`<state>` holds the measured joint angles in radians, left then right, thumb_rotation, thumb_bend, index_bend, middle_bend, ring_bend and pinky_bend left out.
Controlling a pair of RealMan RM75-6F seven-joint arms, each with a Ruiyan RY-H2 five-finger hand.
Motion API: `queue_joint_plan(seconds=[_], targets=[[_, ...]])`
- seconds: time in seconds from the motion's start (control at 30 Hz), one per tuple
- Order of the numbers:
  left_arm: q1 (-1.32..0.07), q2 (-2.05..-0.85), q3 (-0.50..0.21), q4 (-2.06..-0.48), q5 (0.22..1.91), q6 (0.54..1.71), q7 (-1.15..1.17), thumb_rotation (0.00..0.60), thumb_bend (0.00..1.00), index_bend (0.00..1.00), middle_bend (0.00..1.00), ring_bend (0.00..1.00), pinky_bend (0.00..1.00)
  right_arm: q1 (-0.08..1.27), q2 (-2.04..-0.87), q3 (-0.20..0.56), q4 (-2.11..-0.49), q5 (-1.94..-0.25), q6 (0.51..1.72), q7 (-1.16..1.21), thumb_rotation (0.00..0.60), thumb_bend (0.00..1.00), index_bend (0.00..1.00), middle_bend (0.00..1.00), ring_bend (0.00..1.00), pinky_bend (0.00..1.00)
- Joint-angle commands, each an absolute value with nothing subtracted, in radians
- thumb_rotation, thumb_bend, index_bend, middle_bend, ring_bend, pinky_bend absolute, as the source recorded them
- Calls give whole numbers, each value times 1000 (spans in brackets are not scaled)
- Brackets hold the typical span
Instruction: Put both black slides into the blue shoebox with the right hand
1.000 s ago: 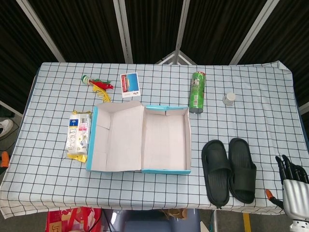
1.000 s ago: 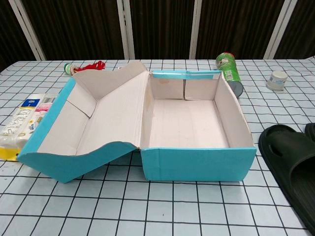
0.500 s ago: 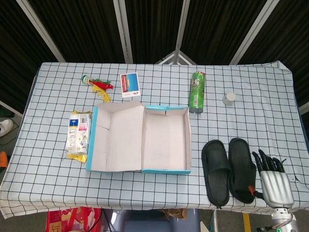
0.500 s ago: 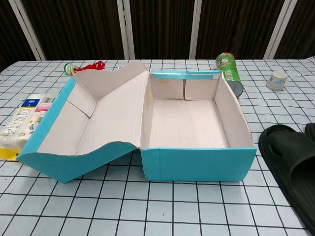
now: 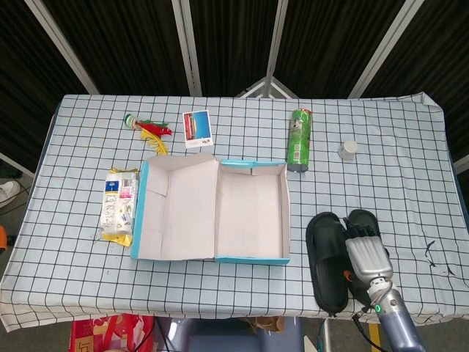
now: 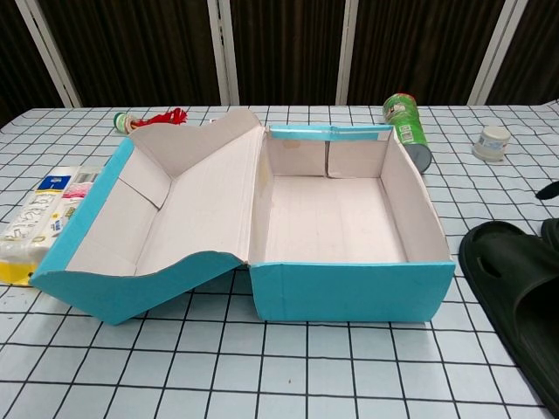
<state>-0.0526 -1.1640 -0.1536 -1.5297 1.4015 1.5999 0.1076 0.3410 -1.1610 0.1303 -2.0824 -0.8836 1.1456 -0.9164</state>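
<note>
Two black slides (image 5: 328,260) near table edge; right hand (image 5: 367,253) atop one, grasp unclear.

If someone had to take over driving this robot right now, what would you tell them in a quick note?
Right robot hand: over the right black slide, covering most of it; whether it grips yet, I cannot tell.
Left robot hand: not in view.
Left black slide lies flat on the table beside it, right of the blue shoebox.
Shoebox is open, lid folded left, nothing inside.
Done: neither slide boxed.
Left: lift each slide with the right hand and place both in the box.
</note>
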Motion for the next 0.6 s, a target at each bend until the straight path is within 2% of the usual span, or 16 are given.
queue_joint_plan(seconds=[0.03, 0.33, 0.6], targets=[[-58, -1169, -160, -1524, 1389, 1590, 116, 600, 727, 132, 43, 0, 0, 462, -1230, 152, -2074, -715, 1126, -1024, 600, 190, 79, 56, 131, 119], [-57, -1165, -165, -1519, 1376, 1588, 104, 600, 727, 134, 42, 0, 0, 567, -1325, 140, -1975, -580, 1133, -1042, 600, 191, 78, 56, 131, 119], [-57, -1163, -172, -1511, 1358, 1583, 97, 600, 726, 141, 42, 0, 0, 621, -1341, 133, -1905, -503, 1118, -1021, 600, 190, 78, 57, 132, 119]])
